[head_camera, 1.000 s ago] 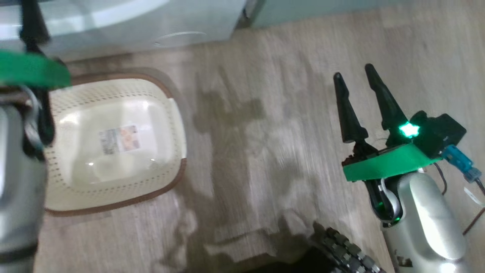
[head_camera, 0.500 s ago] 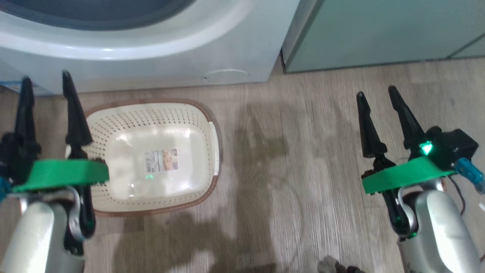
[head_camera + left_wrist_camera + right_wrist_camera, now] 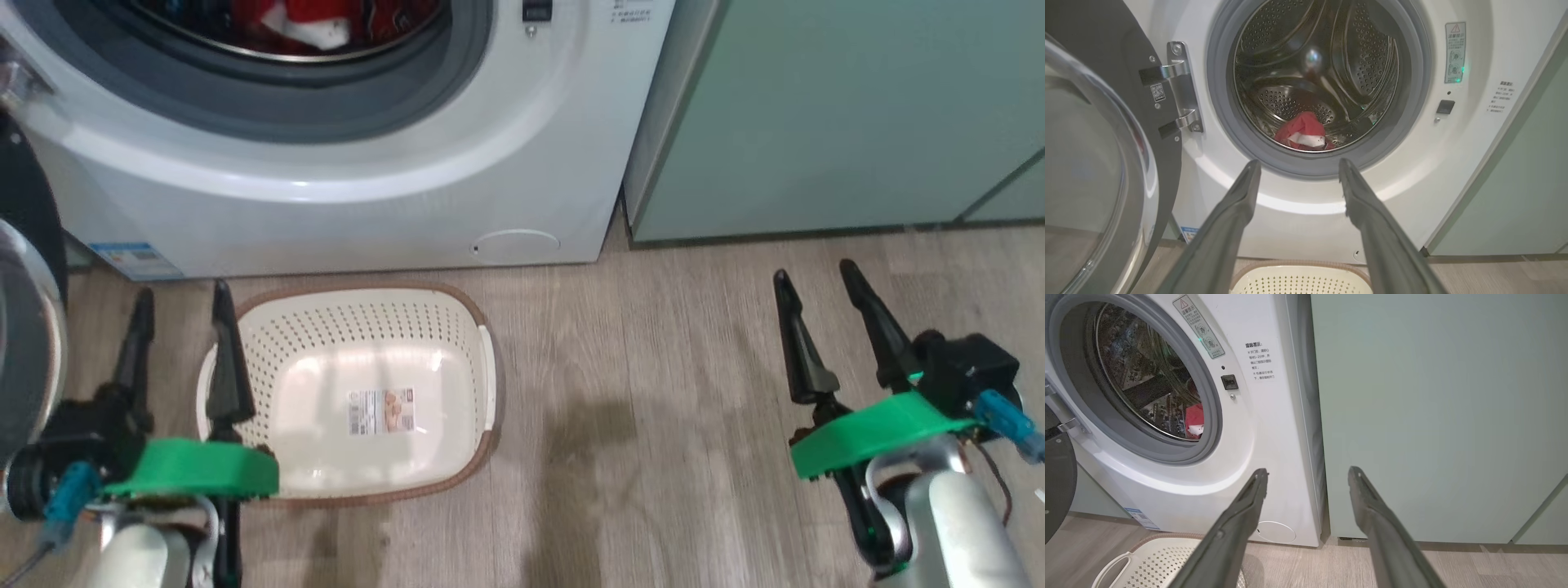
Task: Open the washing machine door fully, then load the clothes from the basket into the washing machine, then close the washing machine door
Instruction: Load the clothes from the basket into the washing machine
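Our left gripper and right gripper hang wide, empty: the clothes lie inside the washing machine at top, the basket is bare, so the door at left needs closing.

Legible marking is scant. On the washing machine front, right of the drum opening, a tall warning sticker carries an exclamation mark in a triangle above pictograms, and its print cannot be read. Near it, a printed notice in Chinese characters is headed 温馨提示; the lines below are too small to read reliably. A blue label at the front's lower left corner is illegible. A QR-code sticker sits on the washing machine door beside the hinge. The paper label on the floor of the basket shows what looks like a barcode, and its text is unreadable.
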